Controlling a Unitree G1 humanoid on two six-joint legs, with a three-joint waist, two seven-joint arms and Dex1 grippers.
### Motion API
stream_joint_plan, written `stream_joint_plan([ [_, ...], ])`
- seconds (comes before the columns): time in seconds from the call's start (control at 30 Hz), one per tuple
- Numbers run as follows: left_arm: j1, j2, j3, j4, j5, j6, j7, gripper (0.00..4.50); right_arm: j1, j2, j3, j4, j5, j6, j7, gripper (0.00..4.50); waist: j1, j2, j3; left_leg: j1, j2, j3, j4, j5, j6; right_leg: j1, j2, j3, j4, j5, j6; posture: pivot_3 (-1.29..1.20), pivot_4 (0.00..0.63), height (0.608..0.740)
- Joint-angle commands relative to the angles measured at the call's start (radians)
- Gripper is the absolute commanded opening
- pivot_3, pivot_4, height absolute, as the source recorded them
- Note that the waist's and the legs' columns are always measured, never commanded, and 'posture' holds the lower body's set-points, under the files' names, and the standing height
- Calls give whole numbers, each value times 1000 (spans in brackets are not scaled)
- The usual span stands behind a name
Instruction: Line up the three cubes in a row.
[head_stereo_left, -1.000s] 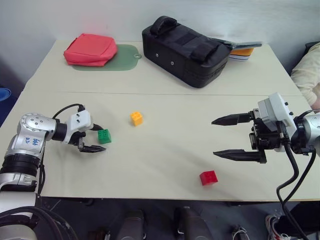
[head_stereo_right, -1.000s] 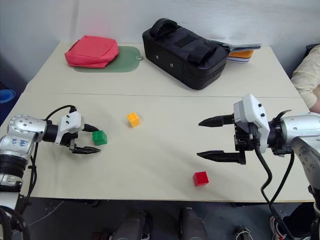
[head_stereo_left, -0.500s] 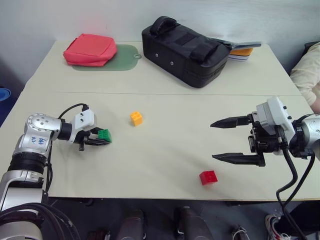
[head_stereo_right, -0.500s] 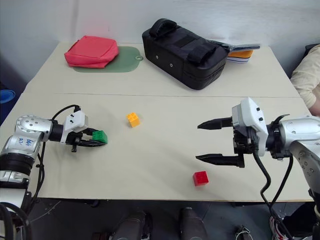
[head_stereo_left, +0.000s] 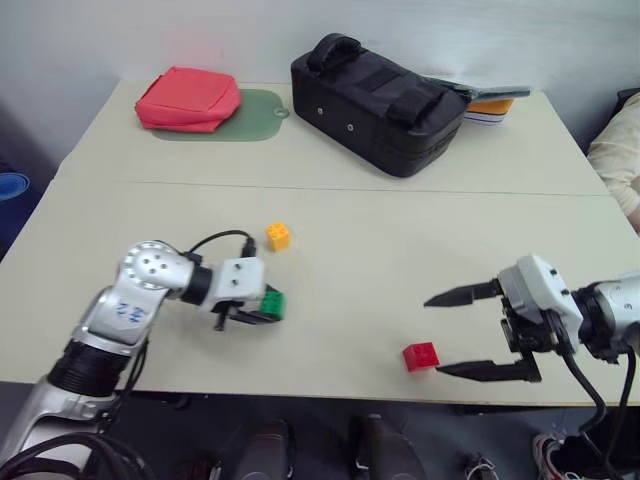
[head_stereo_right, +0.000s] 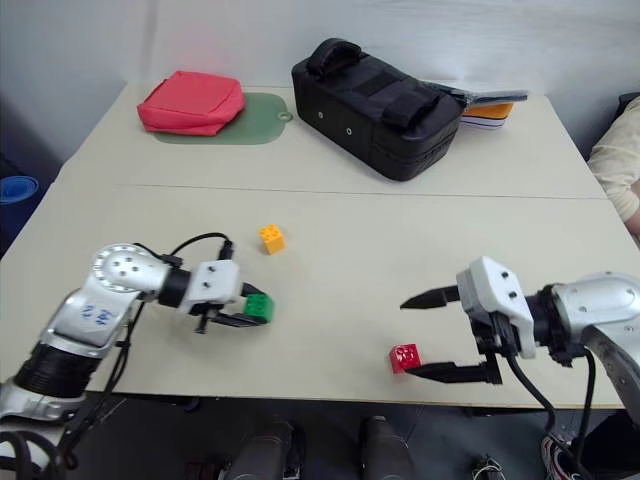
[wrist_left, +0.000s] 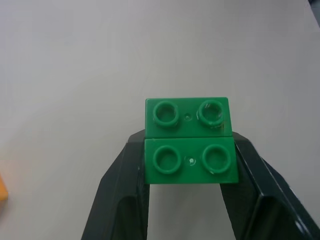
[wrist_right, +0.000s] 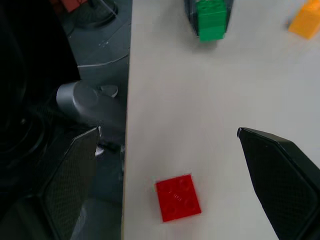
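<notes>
Jaws: left gripper (head_stereo_left: 268, 311) clamps the green cube (head_stereo_left: 272, 303); right gripper (head_stereo_left: 466, 334), wide open, is empty.

Three studded toy cubes on the table: one green cube (head_stereo_left: 272, 303), one orange-yellow cube (head_stereo_left: 278, 236), one red cube (head_stereo_left: 420, 356); one black bag (head_stereo_left: 385, 102); one red pouch (head_stereo_left: 188, 99); one green mat (head_stereo_left: 247, 112) under the pouch; two grippers, a left gripper (head_stereo_left: 258, 311) and a right gripper (head_stereo_left: 461, 332); one table (head_stereo_left: 360, 245); a small stack of flat things (head_stereo_left: 487, 107) behind the bag, number unclear
</notes>
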Motion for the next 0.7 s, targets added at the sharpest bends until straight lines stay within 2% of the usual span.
stream_joint_plan([
  [0.03,9,-3,-38,-104,-12,99,19,1517,30,-14,-48,-48,7,-31,21,4500,-7,0,0,0,0,0,0,0,0,0,0,0,0,0,0,0,150,740],
  [0.2,50,-36,-133,-191,20,202,84,1517,49,-10,-66,-71,33,-9,2,4500,-9,0,0,2,1,0,0,1,-1,0,1,2,-1,0,0,0,150,740],
  [0.33,53,-61,-208,-231,61,208,130,1517,90,-20,-93,-90,48,3,15,4500,-3,0,0,2,0,0,0,0,-1,0,0,2,-2,0,0,0,150,740],
  [0.53,50,-128,-254,-262,70,279,206,1517,82,-19,-92,-95,55,15,-3,4500,10,0,0,2,0,0,1,0,0,1,0,2,-2,0,0,0,150,740],
  [0.7,34,-145,-270,-256,67,285,223,1517,102,-17,-105,-110,66,22,-10,4500,14,0,0,2,0,0,1,1,0,1,0,2,-2,0,0,0,150,740],
])
